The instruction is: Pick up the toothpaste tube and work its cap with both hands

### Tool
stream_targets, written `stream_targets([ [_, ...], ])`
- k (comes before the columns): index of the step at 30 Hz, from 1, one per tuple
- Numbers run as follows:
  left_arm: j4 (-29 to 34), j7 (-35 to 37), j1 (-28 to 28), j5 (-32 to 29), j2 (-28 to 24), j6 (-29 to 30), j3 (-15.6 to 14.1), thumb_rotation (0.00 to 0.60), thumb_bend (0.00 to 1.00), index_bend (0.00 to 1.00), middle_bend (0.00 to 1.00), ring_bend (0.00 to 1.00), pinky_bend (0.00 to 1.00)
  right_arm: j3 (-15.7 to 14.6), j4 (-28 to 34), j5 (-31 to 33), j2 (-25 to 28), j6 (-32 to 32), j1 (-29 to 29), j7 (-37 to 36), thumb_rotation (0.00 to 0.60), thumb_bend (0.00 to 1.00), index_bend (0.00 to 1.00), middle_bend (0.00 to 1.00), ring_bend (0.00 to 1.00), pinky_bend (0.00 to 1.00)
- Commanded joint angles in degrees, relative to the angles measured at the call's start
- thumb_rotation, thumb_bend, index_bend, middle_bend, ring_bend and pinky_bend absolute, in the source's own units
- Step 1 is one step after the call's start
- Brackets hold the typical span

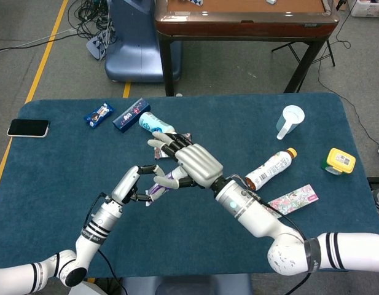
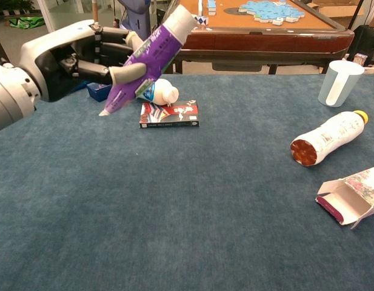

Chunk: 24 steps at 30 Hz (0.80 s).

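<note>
Left hand [image 2: 83,57] grips the purple toothpaste tube [image 2: 144,57] above the counter [image 2: 187,206]; right hand [image 1: 192,163] is open above it, not gripping the cap.

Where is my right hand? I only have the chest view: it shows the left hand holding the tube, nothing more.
Observer: In the head view the right hand is close beside the left hand, over the tube's upper end.
Operator: Is it gripping the cap?
Observer: No. The hand is open above the tube, with the cap in view; its fingers reach toward the far side.
Operator: Anything beyond my frame's left?
Observer: A phone lies at the table's left edge.
</note>
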<state>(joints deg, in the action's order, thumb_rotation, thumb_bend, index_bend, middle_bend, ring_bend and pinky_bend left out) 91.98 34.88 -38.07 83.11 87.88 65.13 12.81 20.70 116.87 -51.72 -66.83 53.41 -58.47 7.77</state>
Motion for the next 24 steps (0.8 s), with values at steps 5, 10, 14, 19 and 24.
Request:
stream_targets([
  [5,-4.71,-2.86,-2.01,4.85,-1.97,-4.13,-4.50,0.600,0.47,0.58,0.68,0.44,0.34,-1.94,2.08,-0.99,6.56,0.56,3.63,1.15,0.000,0.07,0.00,0.00,0.00,0.00],
  [10,-10.46,-5.91,-3.27,7.73,-1.14,-5.32,-6.91,0.600,0.47,0.57,0.67,0.43,0.34,-4.05,2.24,-3.30,9.61,1.22,6.75,0.81,0.000,0.07,0.00,0.00,0.00,0.00],
  [14,-15.74,-9.83,-3.90,9.10,0.92,-5.64,-8.49,0.600,0.47,0.56,0.66,0.42,0.34,-6.05,2.05,-5.93,11.73,1.72,9.78,-0.25,0.000,0.07,0.00,0.00,0.00,0.00],
  [19,-20.99,-16.36,-4.22,10.20,3.53,-5.49,-9.85,0.600,0.46,0.54,0.66,0.42,0.34,-7.80,0.90,-8.51,13.31,2.15,12.81,-1.99,0.000,0.07,0.00,0.00,0.00,0.00],
  [24,-22.28,-21.21,-4.20,7.98,4.33,-8.04,-10.45,0.600,0.46,0.43,0.56,0.35,0.32,-9.02,-0.89,-10.52,14.50,2.29,15.52,-4.46,0.000,0.07,0.00,0.00,0.00,0.00],
])
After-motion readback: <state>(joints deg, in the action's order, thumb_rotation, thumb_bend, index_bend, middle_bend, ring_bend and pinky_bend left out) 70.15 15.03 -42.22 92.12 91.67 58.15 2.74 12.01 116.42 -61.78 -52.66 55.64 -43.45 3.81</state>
